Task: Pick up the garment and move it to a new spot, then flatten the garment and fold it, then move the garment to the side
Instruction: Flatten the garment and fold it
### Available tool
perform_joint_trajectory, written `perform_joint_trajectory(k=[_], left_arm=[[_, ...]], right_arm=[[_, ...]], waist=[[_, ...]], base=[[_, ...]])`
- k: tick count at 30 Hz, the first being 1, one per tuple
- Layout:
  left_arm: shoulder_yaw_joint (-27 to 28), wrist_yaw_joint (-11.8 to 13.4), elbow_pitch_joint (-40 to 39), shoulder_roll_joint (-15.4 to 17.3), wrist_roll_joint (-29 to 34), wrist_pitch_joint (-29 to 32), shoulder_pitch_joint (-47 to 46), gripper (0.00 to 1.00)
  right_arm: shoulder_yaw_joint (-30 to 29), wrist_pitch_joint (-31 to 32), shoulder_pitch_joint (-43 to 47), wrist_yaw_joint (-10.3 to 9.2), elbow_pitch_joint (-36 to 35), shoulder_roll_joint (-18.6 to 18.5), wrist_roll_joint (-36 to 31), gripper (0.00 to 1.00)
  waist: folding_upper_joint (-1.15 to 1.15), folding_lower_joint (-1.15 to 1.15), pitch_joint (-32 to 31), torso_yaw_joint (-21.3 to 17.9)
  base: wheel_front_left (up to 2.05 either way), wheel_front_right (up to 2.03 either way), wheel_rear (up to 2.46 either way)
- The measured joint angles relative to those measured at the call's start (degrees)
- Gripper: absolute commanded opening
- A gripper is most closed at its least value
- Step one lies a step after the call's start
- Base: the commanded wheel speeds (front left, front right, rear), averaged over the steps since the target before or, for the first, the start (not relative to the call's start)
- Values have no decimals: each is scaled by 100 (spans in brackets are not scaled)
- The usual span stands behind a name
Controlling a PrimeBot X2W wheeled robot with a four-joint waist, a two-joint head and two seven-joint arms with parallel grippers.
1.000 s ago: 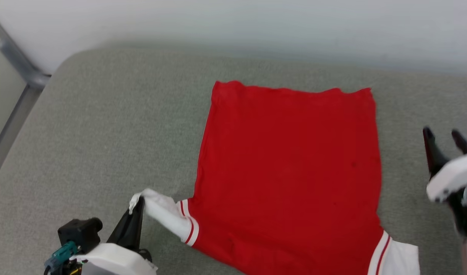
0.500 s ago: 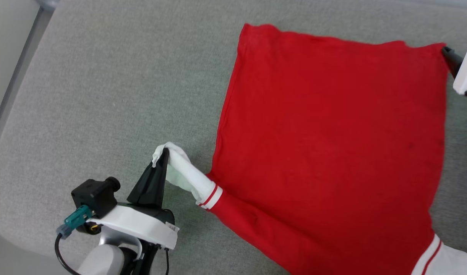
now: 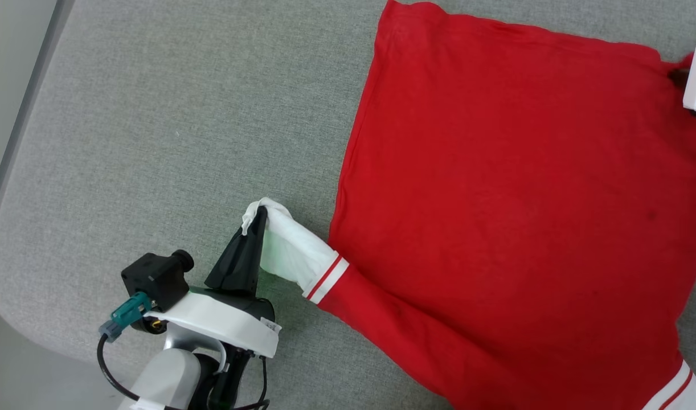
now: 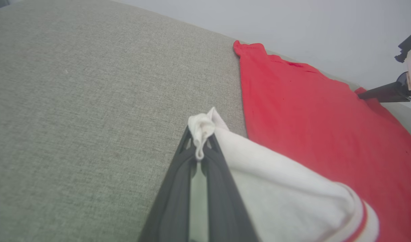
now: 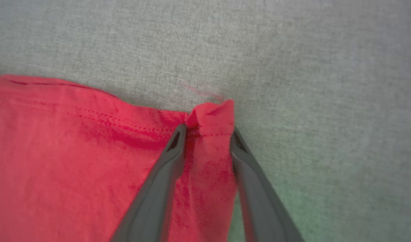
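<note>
Since a second ago my right tool (image 5: 205, 132) has swung from beside the red sports-jersey shirt with white, stripe-trimmed sleeves (image 3: 513, 199) to its far right hem corner. Leftmost, the grey fabric-covered surface (image 3: 154, 142) stretches open to its rounded edge. My left tool (image 3: 261, 215), pressed together, pinches the white sleeve's tip. Right of that the shirt lies flat. At its corner my right tool's fingers stand spread, straddling the puckered hem.

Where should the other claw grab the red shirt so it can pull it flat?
Pinch the shirt at its far hem corner, where the cloth puckers into a ridge. The right gripper sits well: low, open fingers either side of that pucker, pointing past the hem. The left gripper holds the sleeve.
</note>
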Motion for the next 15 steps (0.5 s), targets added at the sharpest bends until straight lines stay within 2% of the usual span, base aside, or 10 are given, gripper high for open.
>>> perform_joint_trajectory(k=[6,15], left_arm=[[-43,2,107,-20,1,-41,-3,0],[-18,125,236,57,-51,54,243,0]], right_arm=[[-5,-101,1,4,166,-57,-36,0],[259,-700,297,4,18,-229,125,0]], waist=[[0,0,-138,25],[0,0,-731,-139]], base=[[0,0,0],[0,0,0]])
